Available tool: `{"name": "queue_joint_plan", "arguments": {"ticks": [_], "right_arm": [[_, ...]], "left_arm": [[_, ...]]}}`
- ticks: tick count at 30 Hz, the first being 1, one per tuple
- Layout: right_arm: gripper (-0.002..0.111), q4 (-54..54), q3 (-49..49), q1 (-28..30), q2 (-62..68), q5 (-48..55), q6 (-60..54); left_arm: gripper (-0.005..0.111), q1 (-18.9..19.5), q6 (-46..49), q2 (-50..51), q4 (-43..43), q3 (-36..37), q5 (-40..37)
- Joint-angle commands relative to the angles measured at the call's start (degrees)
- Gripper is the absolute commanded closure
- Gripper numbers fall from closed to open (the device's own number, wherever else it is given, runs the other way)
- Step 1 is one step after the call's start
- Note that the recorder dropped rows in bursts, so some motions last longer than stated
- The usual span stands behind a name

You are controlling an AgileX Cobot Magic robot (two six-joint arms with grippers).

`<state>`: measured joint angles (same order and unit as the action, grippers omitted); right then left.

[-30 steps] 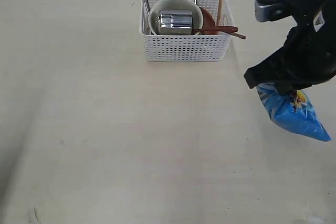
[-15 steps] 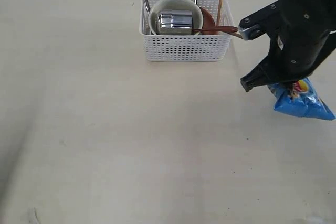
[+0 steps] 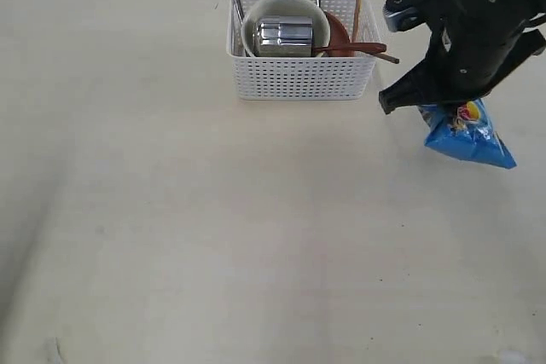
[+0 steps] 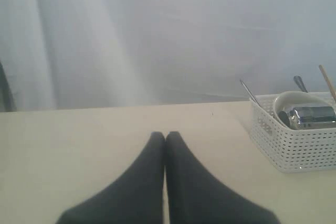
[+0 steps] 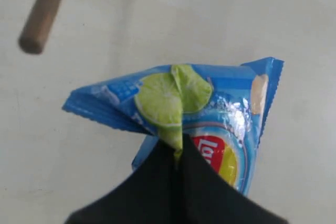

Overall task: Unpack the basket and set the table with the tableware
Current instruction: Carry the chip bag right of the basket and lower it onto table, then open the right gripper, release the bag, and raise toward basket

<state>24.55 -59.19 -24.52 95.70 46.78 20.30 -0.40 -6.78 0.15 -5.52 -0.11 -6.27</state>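
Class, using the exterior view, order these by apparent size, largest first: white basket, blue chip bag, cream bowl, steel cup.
1. basket, clearly largest.
2. chip bag and bowl: they look about alike and both are partly hidden, so unranked.
3. cup, smallest.

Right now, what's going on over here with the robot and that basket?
The right tool is shut on a blue chip bag, holding it beside the white basket, on the right of the exterior view. The left tool is shut on nothing, off to the side of the basket. The basket is not yet unpacked: the steel cup lies in the cream bowl, and the wooden spoon is beside them. Nothing is laid out on the table yet.
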Motion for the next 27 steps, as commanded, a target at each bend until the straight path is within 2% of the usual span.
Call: {"name": "queue_joint_plan", "arguments": {"ticks": [1,5,9,11,12,13,15,18,22,25,27], "right_arm": [[0.108,-11.7,-0.2,5.1,0.1,-3.8,-8.0],[0.108,-26.2,-0.2,7.6,0.1,-4.4,-21.7],[0.105,-27.5,-0.2,7.8,0.1,-4.7,-23.7],[0.093,-27.4,-0.2,7.8,0.1,-4.7,-24.7],[0.083,-27.3,-0.2,7.8,0.1,-4.7,-24.7],[0.061,-27.3,-0.2,7.8,0.1,-5.4,-24.7],[0.039,-27.3,-0.3,7.8,0.1,-6.4,-24.2],[0.044,-27.3,-0.9,7.8,-1.6,-4.0,-24.2],[0.068,-27.8,0.3,7.8,-3.7,-4.3,-21.0],[0.079,-27.8,7.2,7.8,-3.9,-17.2,-13.4],[0.089,-29.1,10.7,7.8,-4.0,-23.0,-12.1]], "left_arm": [[0.107,-0.3,-0.1,-0.1,0.3,0.1,0.4],[0.107,-0.3,-0.1,-0.1,0.3,0.1,0.4],[0.107,-0.3,-0.1,-0.1,0.3,0.1,0.4],[0.107,-0.3,-0.1,-0.1,0.3,0.1,0.4],[0.107,-0.3,-0.1,-0.1,0.3,0.1,0.4],[0.107,-0.3,-0.1,-0.1,0.3,0.1,0.4],[0.107,-0.3,-0.1,-0.1,0.3,0.1,0.4],[0.107,-0.3,-0.1,-0.1,0.3,0.1,0.4],[0.107,-0.3,-0.1,-0.1,0.3,0.1,0.4],[0.107,-0.3,-0.1,-0.1,0.3,0.1,0.4],[0.107,-0.4,-0.1,-0.1,0.3,0.1,0.4]]}}
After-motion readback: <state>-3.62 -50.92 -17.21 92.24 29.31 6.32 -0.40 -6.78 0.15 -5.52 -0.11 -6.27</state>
